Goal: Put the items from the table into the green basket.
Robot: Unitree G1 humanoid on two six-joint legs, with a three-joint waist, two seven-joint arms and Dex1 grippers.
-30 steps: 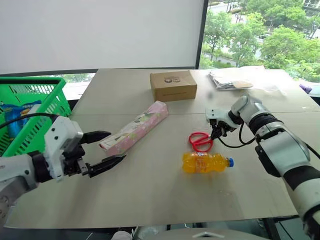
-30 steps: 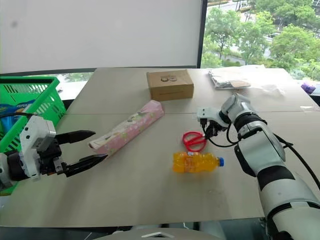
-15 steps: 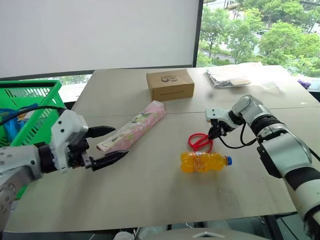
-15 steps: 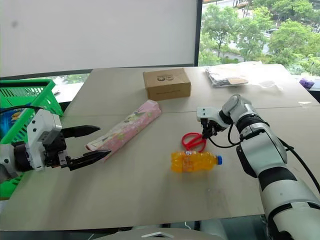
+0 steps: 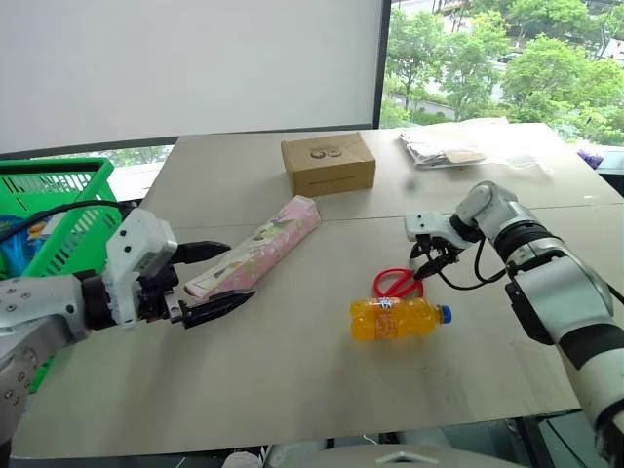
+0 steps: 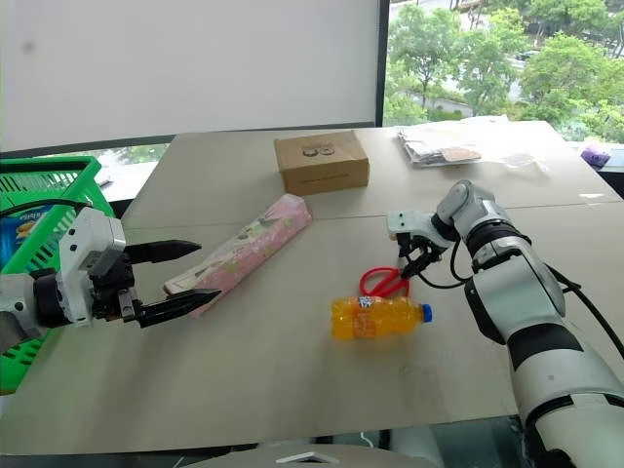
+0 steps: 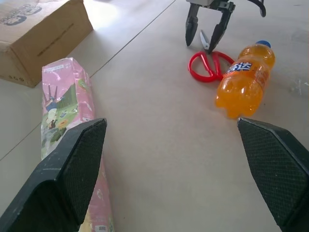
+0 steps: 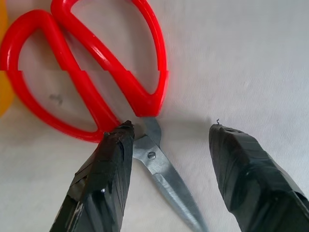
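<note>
On the table (image 5: 292,390) lie the items: a long pink floral box (image 5: 255,246), an orange soda bottle (image 5: 395,318) on its side, and red-handled scissors (image 5: 395,283) just behind the bottle. My right gripper (image 5: 427,263) points down at the scissors (image 8: 130,92). It is open, its fingertips straddling the blades near the pivot, one fingertip (image 8: 118,145) touching the metal. Nothing is held. My left gripper (image 5: 239,272) hovers wide open at the near end of the pink box (image 7: 63,111). The green basket (image 5: 49,210) stands off the table's left edge.
A brown cardboard box (image 5: 328,164) sits at the back of the table, with clear plastic packets (image 5: 444,148) at the back right. A blue packet (image 5: 15,244) lies inside the basket. A seam crosses the tabletop behind the scissors.
My right gripper has opened from shut and now straddles the scissors' blades. The left gripper stays wide open near the pink box.
</note>
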